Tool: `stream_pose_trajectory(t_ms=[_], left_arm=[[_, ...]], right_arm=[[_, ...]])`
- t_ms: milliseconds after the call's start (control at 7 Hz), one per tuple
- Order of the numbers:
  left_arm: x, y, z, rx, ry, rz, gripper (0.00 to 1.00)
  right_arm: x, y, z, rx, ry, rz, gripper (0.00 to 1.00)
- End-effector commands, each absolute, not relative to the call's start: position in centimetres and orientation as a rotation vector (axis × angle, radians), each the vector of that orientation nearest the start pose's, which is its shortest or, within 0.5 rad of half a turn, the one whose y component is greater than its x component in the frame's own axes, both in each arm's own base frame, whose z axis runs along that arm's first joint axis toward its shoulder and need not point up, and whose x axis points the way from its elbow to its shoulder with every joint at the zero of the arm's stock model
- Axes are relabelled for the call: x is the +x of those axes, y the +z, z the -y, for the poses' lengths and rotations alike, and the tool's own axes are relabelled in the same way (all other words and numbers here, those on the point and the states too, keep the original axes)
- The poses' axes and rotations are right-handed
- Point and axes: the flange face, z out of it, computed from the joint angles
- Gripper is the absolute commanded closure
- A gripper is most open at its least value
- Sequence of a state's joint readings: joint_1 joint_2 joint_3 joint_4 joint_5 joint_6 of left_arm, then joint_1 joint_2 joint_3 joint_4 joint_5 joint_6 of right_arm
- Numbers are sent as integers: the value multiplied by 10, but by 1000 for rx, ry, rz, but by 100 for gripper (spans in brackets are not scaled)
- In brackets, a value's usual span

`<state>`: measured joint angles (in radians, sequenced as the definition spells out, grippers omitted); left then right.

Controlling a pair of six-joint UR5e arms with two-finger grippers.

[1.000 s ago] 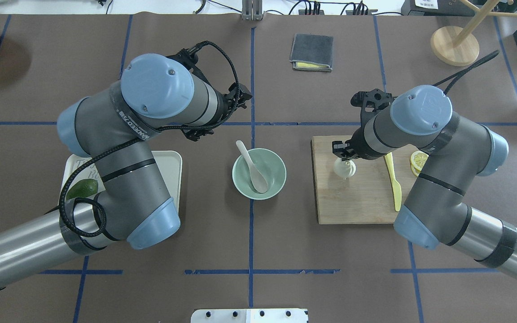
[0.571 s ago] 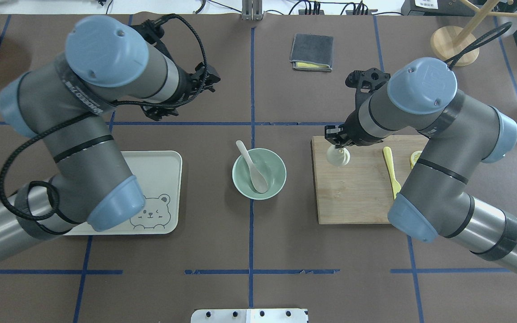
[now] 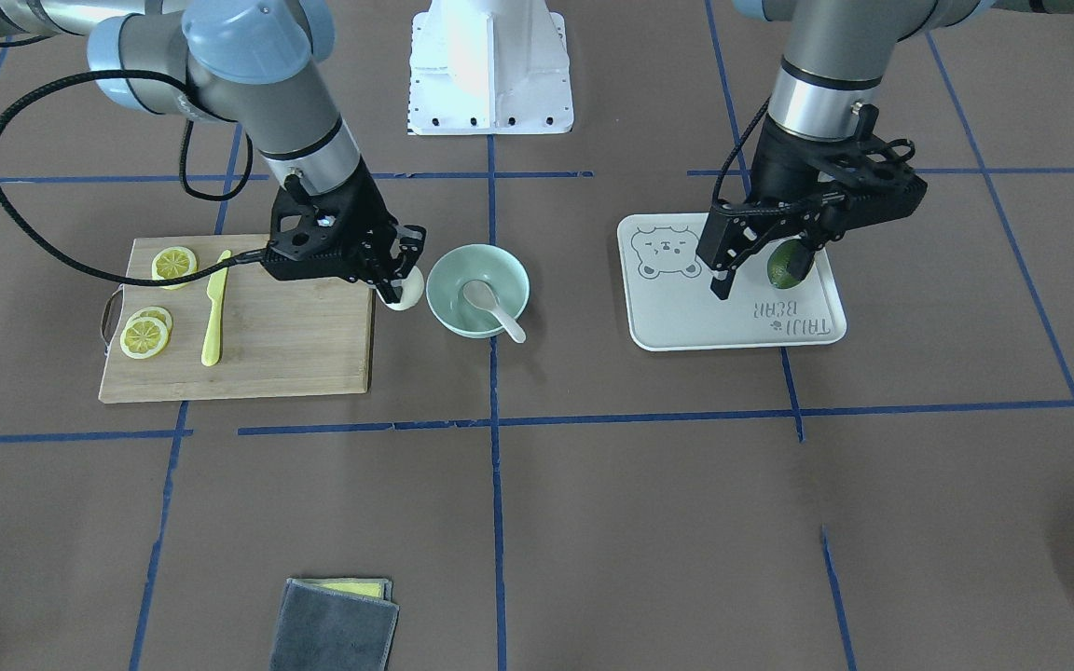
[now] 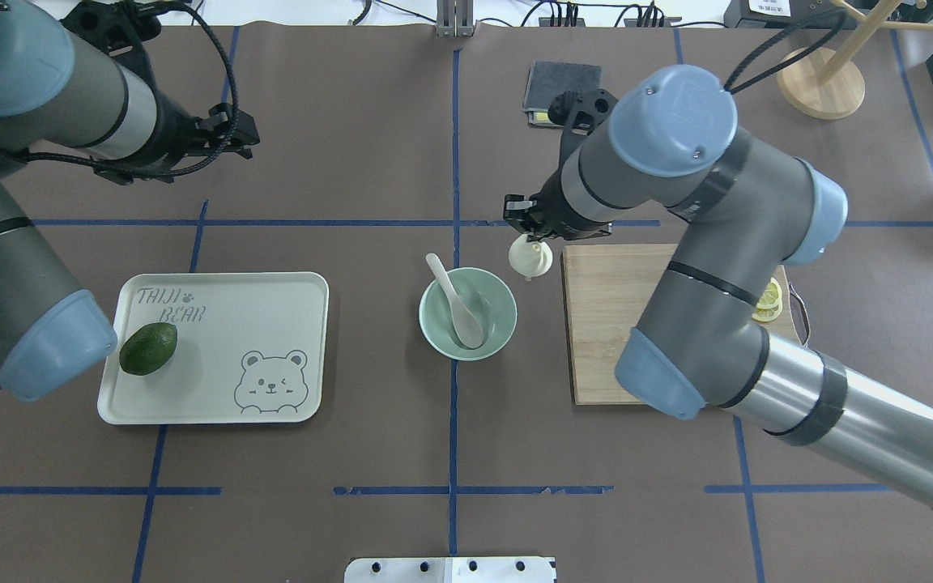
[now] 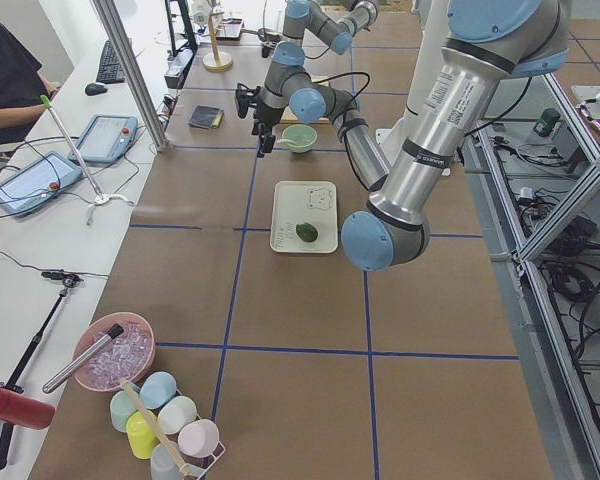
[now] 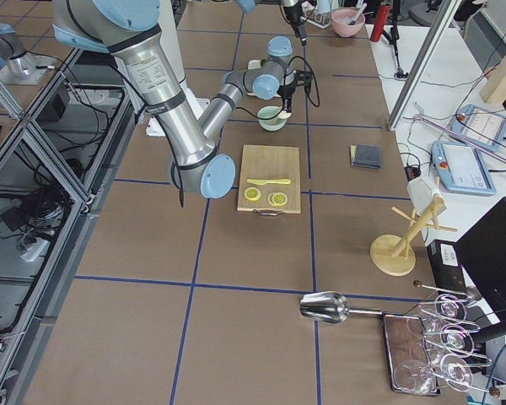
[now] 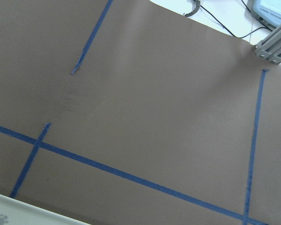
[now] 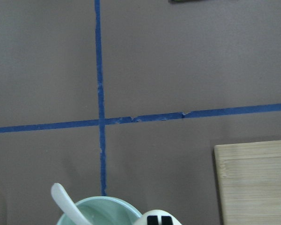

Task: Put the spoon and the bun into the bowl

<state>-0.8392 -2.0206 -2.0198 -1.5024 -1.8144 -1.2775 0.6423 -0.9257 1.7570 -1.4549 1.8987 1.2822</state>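
The mint-green bowl [image 4: 499,320] stands at the table's middle. The pale spoon [image 4: 456,301] lies in it, handle over the far-left rim. My right gripper [image 4: 528,240] is shut on the white bun [image 4: 530,259] and holds it in the air just right of the bowl's far rim, off the board's edge; the front view shows the bun [image 3: 406,292] beside the bowl [image 3: 448,266]. The right wrist view shows the bowl rim [image 8: 99,205] and spoon handle [image 8: 64,200] at the bottom. My left gripper [image 3: 766,266] is open and empty, raised beyond the tray's far edge.
A wooden cutting board [image 4: 628,340] lies right of the bowl with a yellow knife [image 3: 213,312] and lemon slices [image 3: 145,335]. A white bear-print tray [image 4: 223,324] with an avocado [image 4: 148,348] lies left. A grey cloth [image 3: 337,634] and wooden stand [image 4: 819,81] are far off.
My right gripper has lifted the bun off the board and carried it left to the bowl's edge. My left arm has drawn back to the far left, uncovering the tray.
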Motion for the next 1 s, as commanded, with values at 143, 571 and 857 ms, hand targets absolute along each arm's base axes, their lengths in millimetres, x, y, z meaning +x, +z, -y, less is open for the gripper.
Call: stream_pose_trajectory(t_ms=[143, 571, 857], left_arm=[[250, 277, 502, 310, -295, -723, 0], [237, 280, 508, 336, -264, -704, 0], [226, 296, 508, 341, -225, -673, 0]], right_arm=[[-528, 162, 454, 167, 178, 959, 100], [-532, 163, 445, 177, 171, 960, 0], [-516, 157, 449, 182, 178, 971, 0]])
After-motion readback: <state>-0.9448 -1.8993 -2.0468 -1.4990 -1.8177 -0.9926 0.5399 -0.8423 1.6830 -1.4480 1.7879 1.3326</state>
